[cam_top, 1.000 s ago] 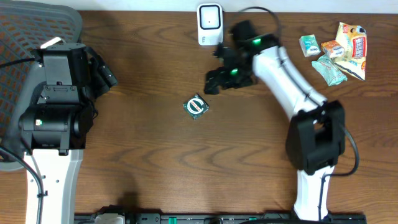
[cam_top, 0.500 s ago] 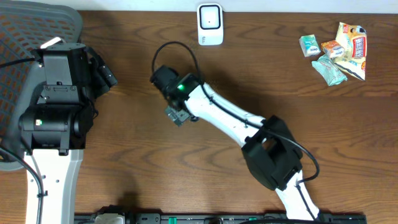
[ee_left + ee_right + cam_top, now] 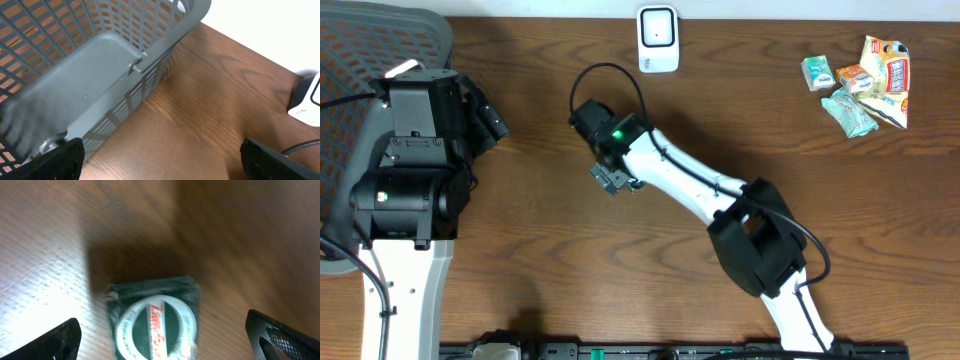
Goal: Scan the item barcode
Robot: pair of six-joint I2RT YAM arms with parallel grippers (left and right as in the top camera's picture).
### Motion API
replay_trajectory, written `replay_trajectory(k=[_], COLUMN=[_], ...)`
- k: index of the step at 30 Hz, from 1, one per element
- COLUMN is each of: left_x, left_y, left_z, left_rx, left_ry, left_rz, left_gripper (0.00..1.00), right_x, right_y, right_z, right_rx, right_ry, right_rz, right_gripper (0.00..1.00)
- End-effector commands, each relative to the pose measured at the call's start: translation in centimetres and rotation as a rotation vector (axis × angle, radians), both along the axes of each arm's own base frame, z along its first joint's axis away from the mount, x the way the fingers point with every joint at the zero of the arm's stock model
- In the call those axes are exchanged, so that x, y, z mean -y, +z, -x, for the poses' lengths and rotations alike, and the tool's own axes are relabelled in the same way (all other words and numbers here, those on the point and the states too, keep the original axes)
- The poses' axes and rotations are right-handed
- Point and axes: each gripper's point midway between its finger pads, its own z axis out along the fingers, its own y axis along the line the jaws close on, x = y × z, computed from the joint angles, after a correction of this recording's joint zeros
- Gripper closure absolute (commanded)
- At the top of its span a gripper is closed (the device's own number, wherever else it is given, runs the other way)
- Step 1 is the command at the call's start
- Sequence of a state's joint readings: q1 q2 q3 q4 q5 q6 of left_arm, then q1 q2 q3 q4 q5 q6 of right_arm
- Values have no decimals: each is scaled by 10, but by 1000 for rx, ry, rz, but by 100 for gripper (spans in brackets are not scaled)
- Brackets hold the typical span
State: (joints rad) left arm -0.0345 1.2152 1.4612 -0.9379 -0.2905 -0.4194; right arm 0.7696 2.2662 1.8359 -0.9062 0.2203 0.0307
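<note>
Packet, lower centre of frame, looks light, flat, slick. My right tool hangs spread wide over it; I'd pinch side edges. Left tool apart too.

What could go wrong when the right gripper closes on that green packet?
The green packet lies flat on the table inside the open right gripper, so closing could slide it away instead of lifting it. No barcode shows on its upward face, so it may reach the white scanner facing the wrong way.
</note>
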Motion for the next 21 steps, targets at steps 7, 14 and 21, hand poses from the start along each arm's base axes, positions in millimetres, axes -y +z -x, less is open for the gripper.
replay_trajectory(k=[7, 14, 21], left_x=[-3, -3, -3], left_y=[7, 7, 7], left_z=[2, 2, 2], left_rx=[21, 21, 21], left_ry=[14, 14, 14], left_rz=[-3, -3, -3], left_gripper=[2, 2, 2], right_x=[15, 17, 9], right_y=[-33, -56, -29], right_z=[7, 23, 20], right_rx=[-198, -247, -300], right_ry=[8, 29, 17], right_rz=[-89, -103, -207], right_gripper=[7, 33, 41])
